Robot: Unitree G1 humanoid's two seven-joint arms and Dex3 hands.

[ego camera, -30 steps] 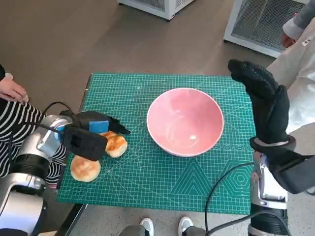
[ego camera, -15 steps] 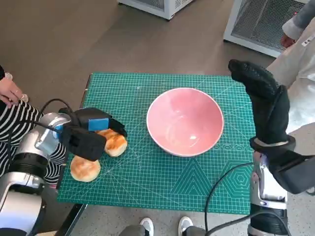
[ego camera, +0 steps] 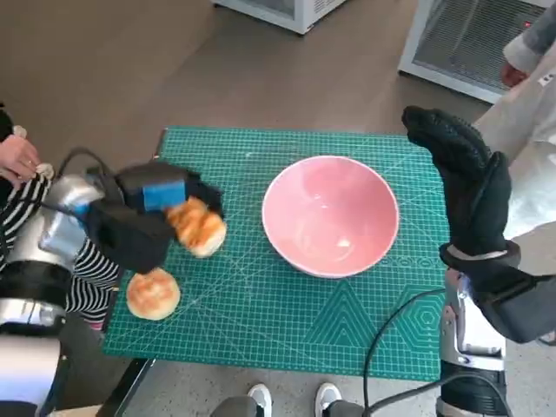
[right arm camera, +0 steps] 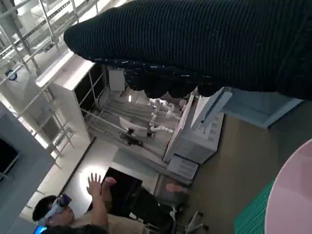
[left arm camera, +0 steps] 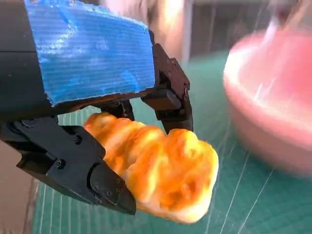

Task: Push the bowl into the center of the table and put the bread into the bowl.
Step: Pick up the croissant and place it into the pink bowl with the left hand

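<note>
Nearby, second bun [ego camera: 153,294] on green mat [ego camera: 287,321], person's striped sleeve [ego camera: 87,278] alongside

place: lab | signs: green cutting mat [ego camera: 287,304], white equipment cabinets [right arm camera: 197,141], metal racking [right arm camera: 44,24]

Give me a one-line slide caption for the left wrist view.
Blue-taped black left hand grips a golden-brown bread roll above the green cutting mat, beside the pink bowl.
</note>
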